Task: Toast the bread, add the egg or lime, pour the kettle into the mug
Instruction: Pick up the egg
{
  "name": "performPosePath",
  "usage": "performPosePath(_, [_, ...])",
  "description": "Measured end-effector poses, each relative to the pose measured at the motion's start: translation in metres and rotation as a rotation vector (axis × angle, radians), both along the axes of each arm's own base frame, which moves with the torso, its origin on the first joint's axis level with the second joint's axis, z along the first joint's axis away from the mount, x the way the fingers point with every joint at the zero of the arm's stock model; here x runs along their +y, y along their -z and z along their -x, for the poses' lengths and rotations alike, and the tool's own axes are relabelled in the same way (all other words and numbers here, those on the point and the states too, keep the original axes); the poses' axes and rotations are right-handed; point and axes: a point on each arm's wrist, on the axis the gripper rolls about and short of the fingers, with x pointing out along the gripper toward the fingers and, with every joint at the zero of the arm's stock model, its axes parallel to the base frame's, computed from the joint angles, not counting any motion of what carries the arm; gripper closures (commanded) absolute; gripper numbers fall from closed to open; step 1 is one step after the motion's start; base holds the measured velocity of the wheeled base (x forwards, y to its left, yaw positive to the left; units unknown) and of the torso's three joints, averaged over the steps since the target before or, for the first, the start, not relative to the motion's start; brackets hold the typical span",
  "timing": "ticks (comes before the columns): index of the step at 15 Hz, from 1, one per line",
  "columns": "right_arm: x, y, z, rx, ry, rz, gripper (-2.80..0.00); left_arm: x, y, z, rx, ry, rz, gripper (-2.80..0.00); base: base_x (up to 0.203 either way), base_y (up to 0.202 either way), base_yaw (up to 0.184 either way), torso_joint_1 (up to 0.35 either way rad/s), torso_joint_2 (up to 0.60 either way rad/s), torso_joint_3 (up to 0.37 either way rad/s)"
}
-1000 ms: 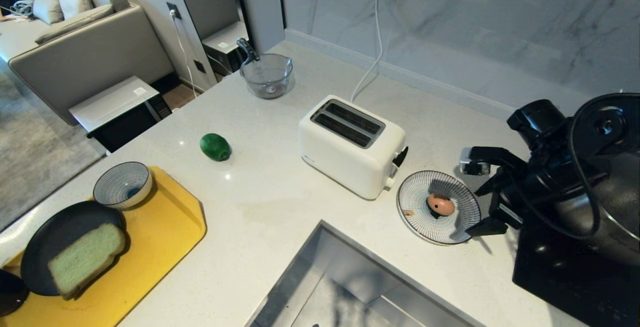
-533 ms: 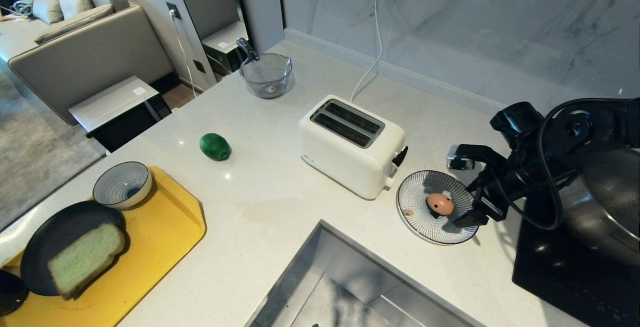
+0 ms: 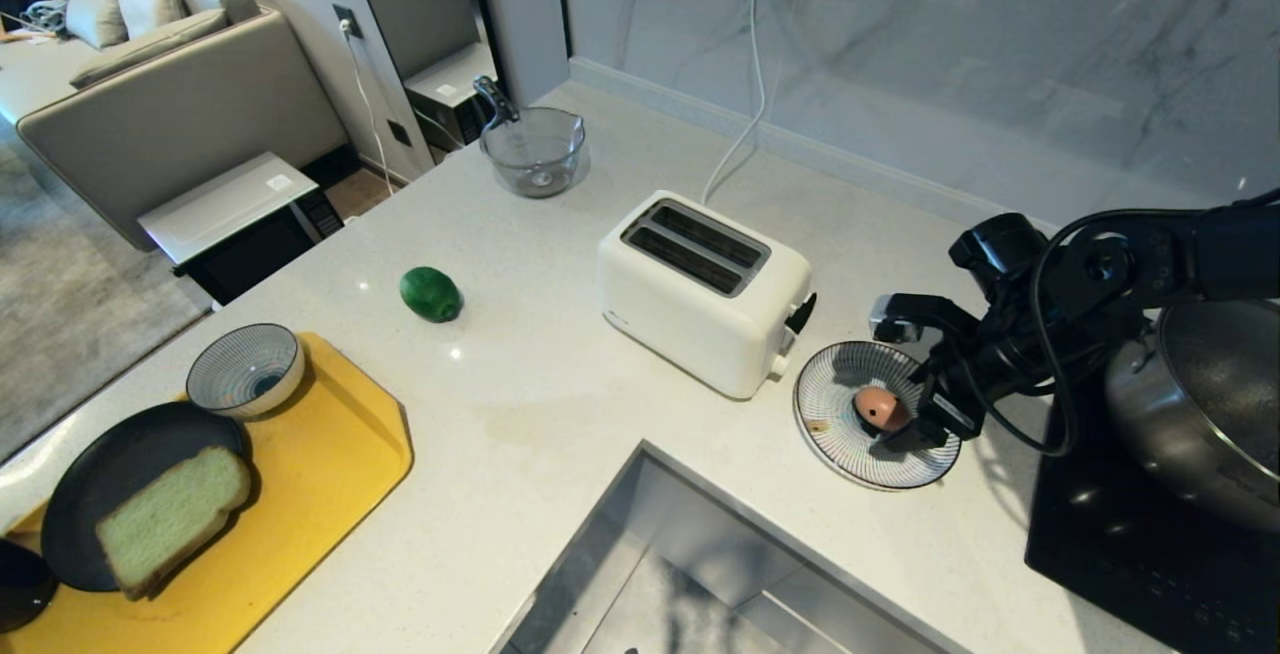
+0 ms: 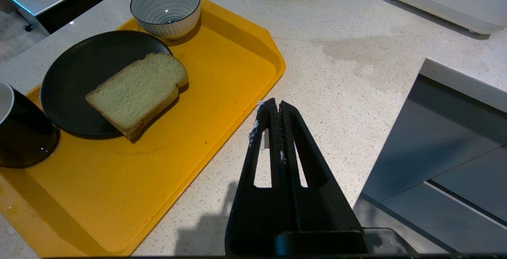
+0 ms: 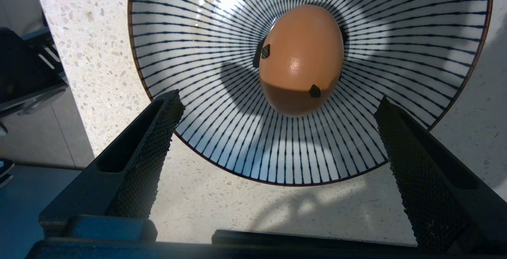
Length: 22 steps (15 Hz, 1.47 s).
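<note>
Jaws: right gripper (image 5: pixel 277 108) spread wide, empty, over striped plate (image 5: pixel 166 53) | egg (image 5: pixel 301 59) on plate, just ahead of the fingertips, untouched | left gripper (image 4: pixel 276 108) clamped shut, empty, parked above counter (image 4: pixel 356 65) | bread (image 4: pixel 136 90) on black plate (image 4: pixel 79 65), off to one side of its tips

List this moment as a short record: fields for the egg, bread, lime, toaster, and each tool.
egg: lying in the striped plate, right of the toaster
bread: on the black plate, on the yellow tray
lime: on the counter, left of the toaster
toaster: both slots empty
right tool: open, over the plate, egg just ahead of the fingertips, not touching
left tool: shut, empty, beside the tray
</note>
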Motion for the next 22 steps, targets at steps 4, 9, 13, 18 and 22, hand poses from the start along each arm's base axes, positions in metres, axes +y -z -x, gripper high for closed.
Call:
performPosePath(4, [0.007, 0.007, -0.006, 0.010, 0.014, 0.026, -2.80, 0.000, 0.000, 0.000, 0.000, 0.000, 0.000, 0.00, 0.000, 0.000, 0.000, 0.000, 0.00, 0.000])
performPosePath(9, [0.010, 0.012, -0.015, 0.005, 0.029, 0.046, -2.80, 0.000, 0.000, 0.000, 0.000, 0.000, 0.000, 0.00, 0.000, 0.000, 0.000, 0.000, 0.00, 0.000])
performPosePath(13, [0.017, 0.016, -0.021, 0.011, 0.076, 0.040, -2.80, 0.000, 0.000, 0.000, 0.000, 0.000, 0.000, 0.00, 0.000, 0.000, 0.000, 0.000, 0.00, 0.000])
performPosePath(18, [0.021, 0.021, -0.024, 0.017, 0.074, 0.050, -2.80, 0.000, 0.000, 0.000, 0.000, 0.000, 0.000, 0.00, 0.000, 0.000, 0.000, 0.000, 0.00, 0.000])
performPosePath(22, [0.020, 0.023, -0.024, 0.024, 0.076, 0.052, -2.80, 0.000, 0.000, 0.000, 0.000, 0.000, 0.000, 0.00, 0.000, 0.000, 0.000, 0.000, 0.00, 0.000])
